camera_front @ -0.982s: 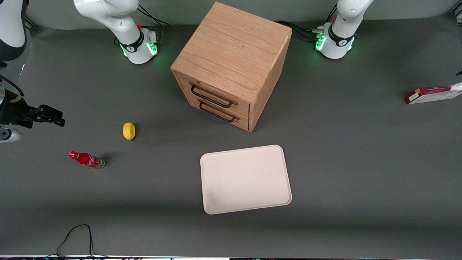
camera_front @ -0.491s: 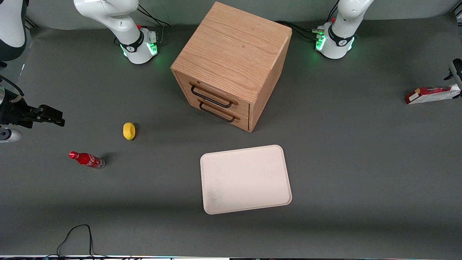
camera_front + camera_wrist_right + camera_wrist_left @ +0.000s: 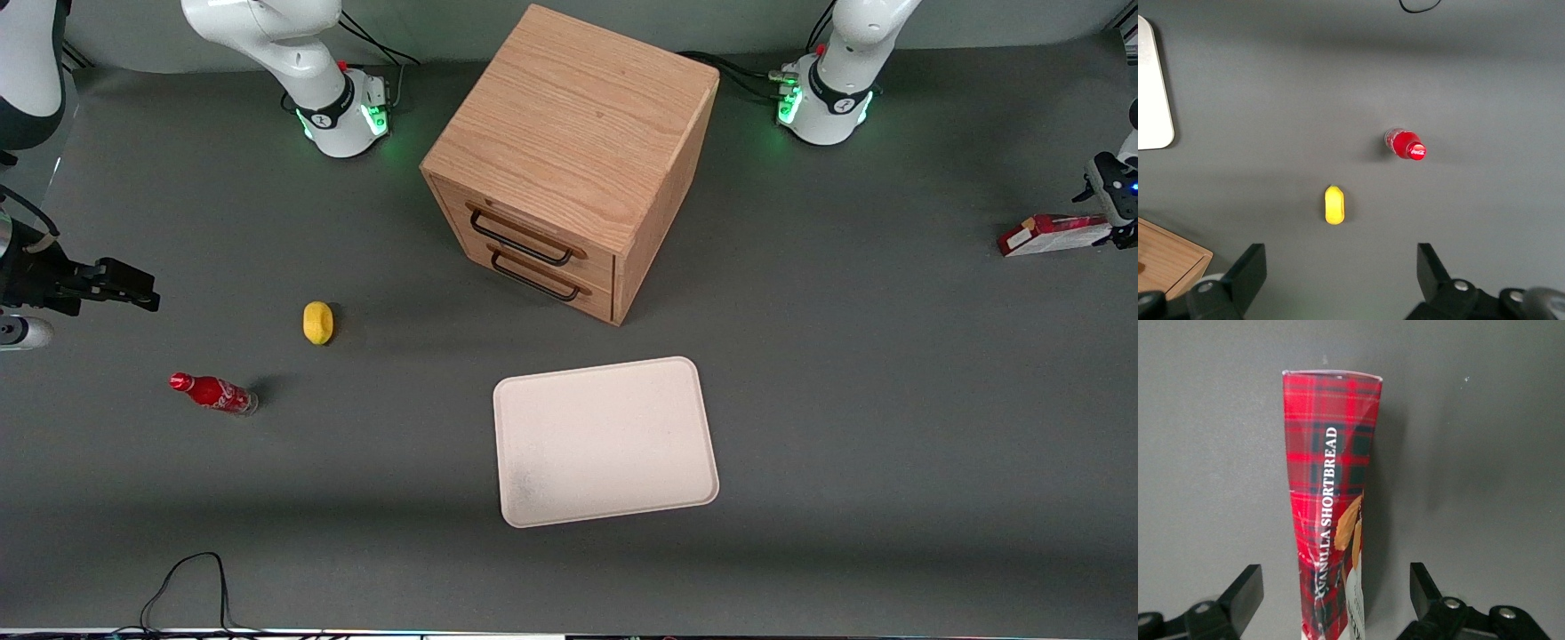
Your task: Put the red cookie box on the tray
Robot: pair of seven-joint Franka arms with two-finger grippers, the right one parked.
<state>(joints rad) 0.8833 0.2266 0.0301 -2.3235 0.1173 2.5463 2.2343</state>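
Now arrives over the red cookie box (image 3: 1053, 235) at the working arm's end of the bench (image 3: 889, 400), only partly in view a second ago. Gripper (image 3: 1337, 600) straddles the box, jaws wide, no contact yet: grasp approaching. Box lies flat, well apart from the tray (image 3: 605, 440); red tartan, shortbread lettering, slightly dented.

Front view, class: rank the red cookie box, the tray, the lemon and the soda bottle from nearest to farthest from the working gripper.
The gripper, open, hangs over the box's end.
1. red cookie box: right at the gripper, at the working arm's end of the table.
2. tray: mid-table, nearer the camera.
3. lemon: toward the parked arm's end.
4. soda bottle: farthest, nearer the camera than the lemon.
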